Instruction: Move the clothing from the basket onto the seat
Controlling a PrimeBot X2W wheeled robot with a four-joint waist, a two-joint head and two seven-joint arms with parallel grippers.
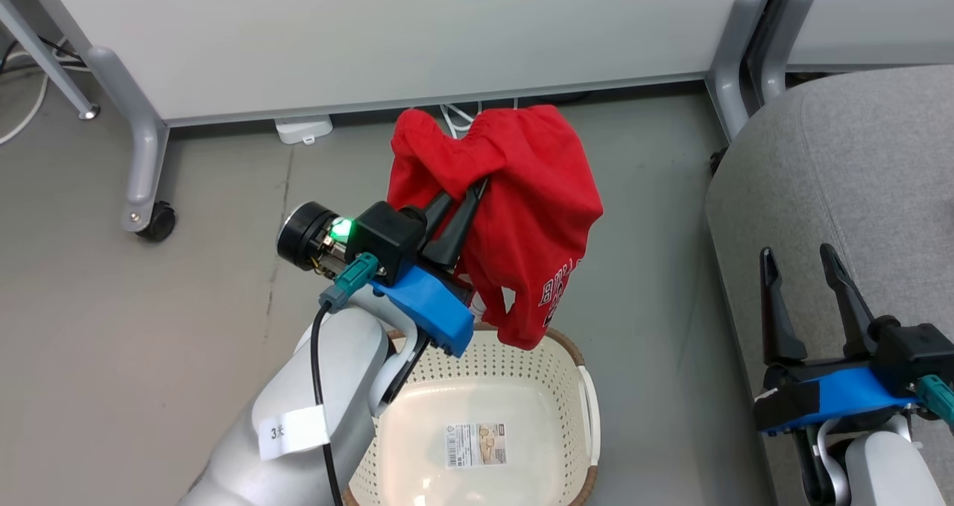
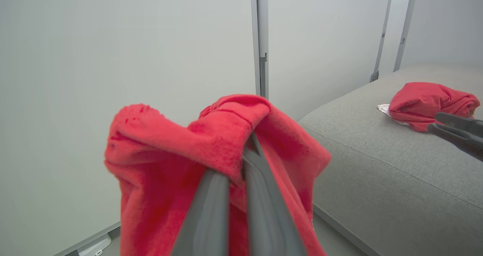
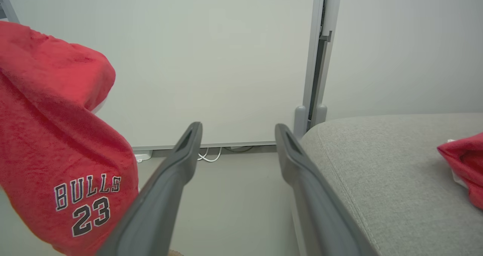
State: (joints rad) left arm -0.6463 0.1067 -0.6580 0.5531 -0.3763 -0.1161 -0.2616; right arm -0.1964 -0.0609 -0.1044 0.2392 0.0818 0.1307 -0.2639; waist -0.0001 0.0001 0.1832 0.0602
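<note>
The left gripper (image 1: 468,193) buries its fingertips in folds of the red garment (image 1: 540,215). Below that gripper the basket (image 1: 536,361) is cut by the bottom edge and part-hidden by the forearm (image 1: 328,387); its label (image 1: 475,445) print is unreadable.

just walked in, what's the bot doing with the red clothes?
The left gripper is shut on a red garment with Bulls 23 lettering, holding it in the air above the basket. The visible basket floor holds just a paper label. The right gripper is open and empty over the edge of the grey seat. A second red garment lies on the seat, and this one likely goes into the basket next.
</note>
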